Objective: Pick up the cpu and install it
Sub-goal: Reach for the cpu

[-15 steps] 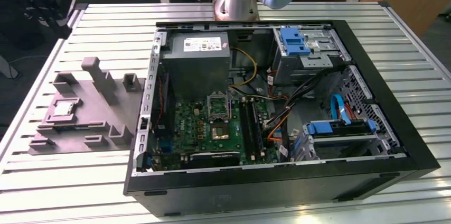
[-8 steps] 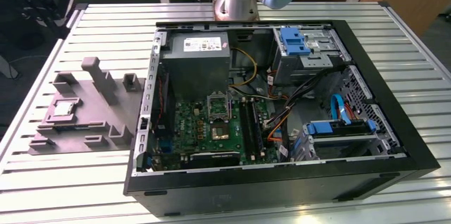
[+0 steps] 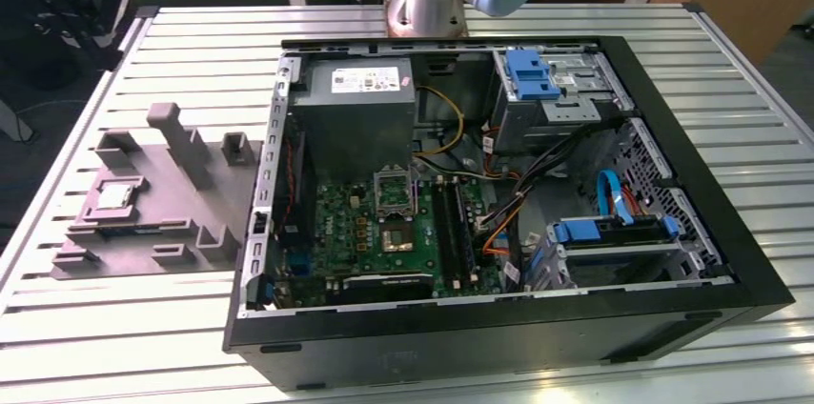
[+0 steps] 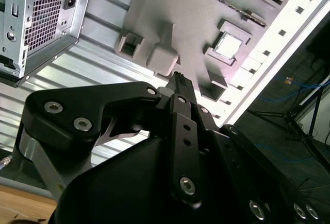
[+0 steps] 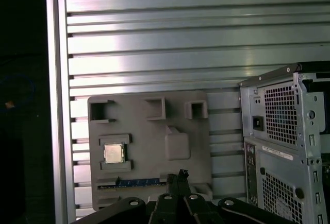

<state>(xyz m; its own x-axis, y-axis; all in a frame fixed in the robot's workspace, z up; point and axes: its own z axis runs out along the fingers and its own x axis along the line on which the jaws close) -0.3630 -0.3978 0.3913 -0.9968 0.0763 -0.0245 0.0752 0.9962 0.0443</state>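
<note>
Sitting in the grey holder (image 3: 166, 175) at the exterior view's left, your cpu (image 3: 112, 196) is unpicked — claw (image 5: 180, 174) pressed together, empty (pointed toward that holder); pickup and install both remain.

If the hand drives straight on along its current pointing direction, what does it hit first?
Probably the grey fixture tray, on or just beside its raised block, judging by both wrist views. The cpu sits in its pocket, off to one side of where the hand points. Depth is unclear.
</note>
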